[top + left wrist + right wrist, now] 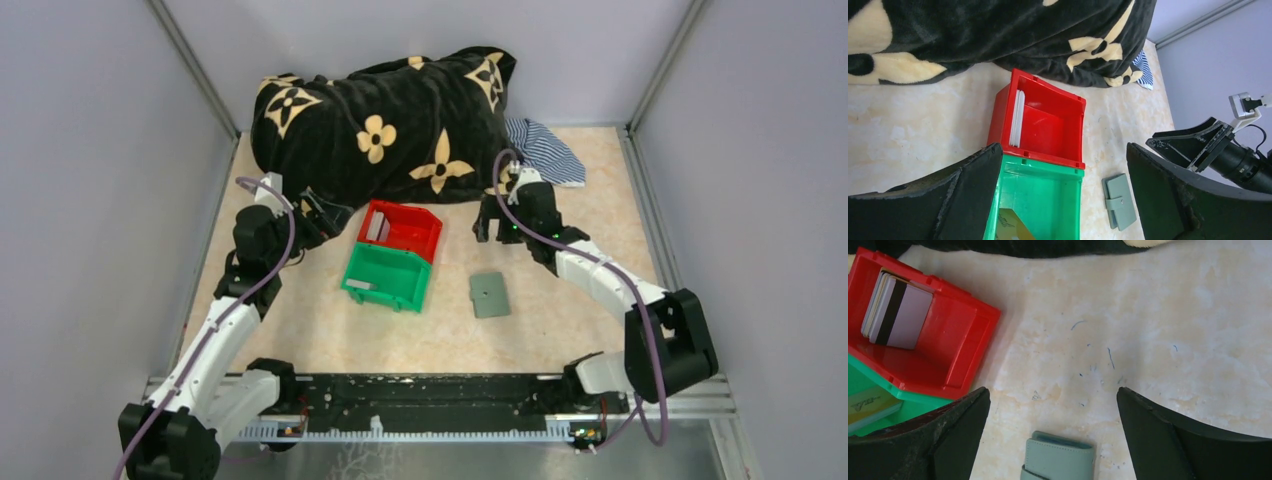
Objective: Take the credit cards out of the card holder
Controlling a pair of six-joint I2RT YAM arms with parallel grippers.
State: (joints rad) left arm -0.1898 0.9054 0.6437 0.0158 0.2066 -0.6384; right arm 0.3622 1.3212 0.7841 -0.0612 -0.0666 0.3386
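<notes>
On the beige mottled tabletop [560,330], just right of the green plastic bin [385,280], lies the small flat grey-green card holder [489,294], folded shut with its snap tab across, so whether any credit cards sit inside is hidden. Both arms hover up near the black blanket with tan flower motifs [390,120]. The left gripper [318,215] has its jaws spread wide and grasps nothing, just left of the red plastic bin [405,228]. The right gripper [497,215] is likewise wide and bare, and the holder peeks in at the near edge of its wrist view. A stack of pale cards with a dark stripe [895,310] leans in the red bin, and a yellowish card [868,407] lies in the green one. My read: that holder will be light, soft-skinned and dead flat, awkward to pinch from above. Better to nip a long edge or the tab, one arm pinning it while the other lifts the flap. Any cards should be thin, stiff and slick, so take them by an exposed short edge
</notes>
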